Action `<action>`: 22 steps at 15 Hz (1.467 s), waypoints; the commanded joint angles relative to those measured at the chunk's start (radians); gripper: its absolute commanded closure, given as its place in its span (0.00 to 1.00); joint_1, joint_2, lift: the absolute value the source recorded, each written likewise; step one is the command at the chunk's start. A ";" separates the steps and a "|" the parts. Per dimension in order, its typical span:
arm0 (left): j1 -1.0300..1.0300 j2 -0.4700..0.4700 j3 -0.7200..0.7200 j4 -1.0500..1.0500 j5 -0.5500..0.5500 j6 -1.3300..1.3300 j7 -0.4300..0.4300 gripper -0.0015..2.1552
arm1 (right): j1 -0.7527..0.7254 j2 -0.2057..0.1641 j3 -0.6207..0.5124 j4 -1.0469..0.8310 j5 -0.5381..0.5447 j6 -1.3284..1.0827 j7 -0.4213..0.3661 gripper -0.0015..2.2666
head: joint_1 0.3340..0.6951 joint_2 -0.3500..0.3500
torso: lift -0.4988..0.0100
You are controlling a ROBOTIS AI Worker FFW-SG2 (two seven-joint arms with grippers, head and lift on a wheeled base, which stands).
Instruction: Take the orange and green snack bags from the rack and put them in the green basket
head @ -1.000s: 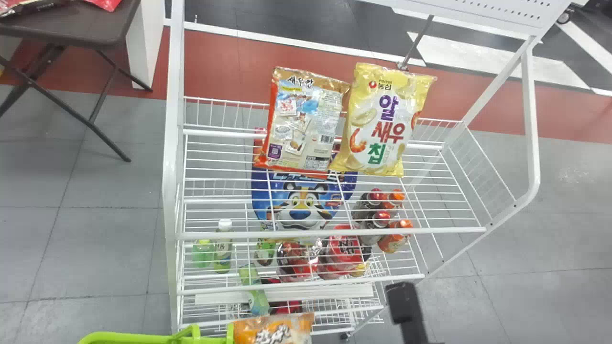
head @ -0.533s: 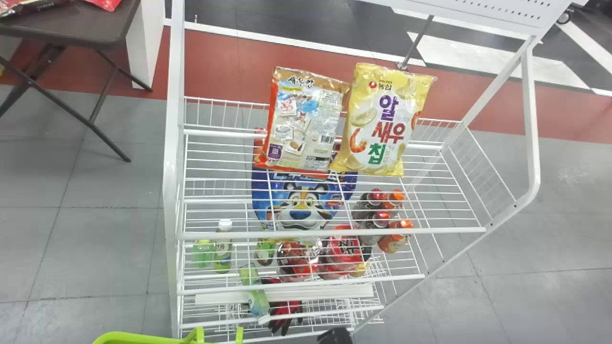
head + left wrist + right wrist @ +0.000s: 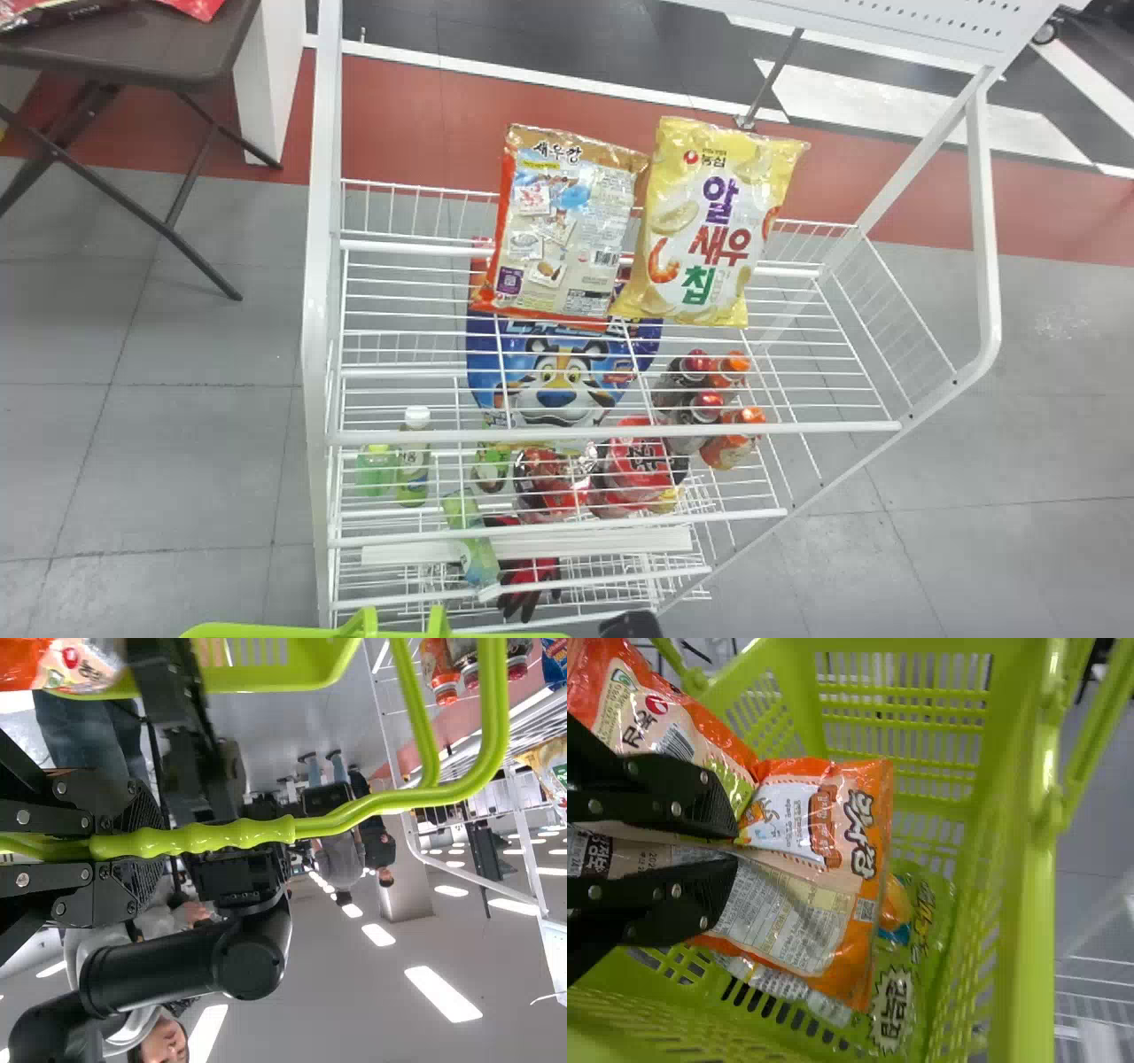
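Right wrist view: we look into our green basket [image 3: 1029,904].
Orange bag [image 3: 824,828]: inside, long axis roughly fingerwise, one end pointing deeper.
Right pincer [image 3: 631,625]: clamped on it.
Left pincer [image 3: 151,843]: clamped on basket handle [image 3: 239,834].

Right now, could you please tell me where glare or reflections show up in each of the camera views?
Head view: a pale patch of glare on the floor, and small glints along the top of the yellow snack bag; left wrist view: bright ceiling lights and glossy highlights on the green handle; right wrist view: shine on the orange snack bag and the basket's rim.
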 commanded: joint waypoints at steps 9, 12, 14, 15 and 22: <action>0.000 -0.002 -0.005 0.003 -0.002 -0.006 0.007 1.00 | 0.039 0.070 -0.213 -0.304 -0.034 -0.260 0.011 0.03 | 1.00 0.00 | 0.98; 0.000 -0.005 -0.004 0.010 -0.002 -0.006 0.008 1.00 | 0.047 0.090 -0.267 -0.321 -0.075 -0.585 -0.039 0.03 | 1.00 0.00 | 0.98; 0.000 -0.007 -0.010 0.014 -0.002 -0.015 0.013 1.00 | 0.067 0.102 -0.258 -0.310 -0.041 -0.855 -0.083 0.03 | 1.00 0.00 | 0.98; 0.000 -0.007 -0.010 0.017 -0.003 -0.018 0.013 1.00 | 0.077 0.108 -0.243 -0.293 -0.018 -0.974 -0.100 0.03 | 1.00 0.00 | 0.98; 0.000 -0.024 0.012 0.042 -0.002 -0.037 0.014 1.00 | 0.165 0.133 -0.128 -0.209 0.088 -1.364 -0.181 0.03 | 1.00 0.00 | 0.98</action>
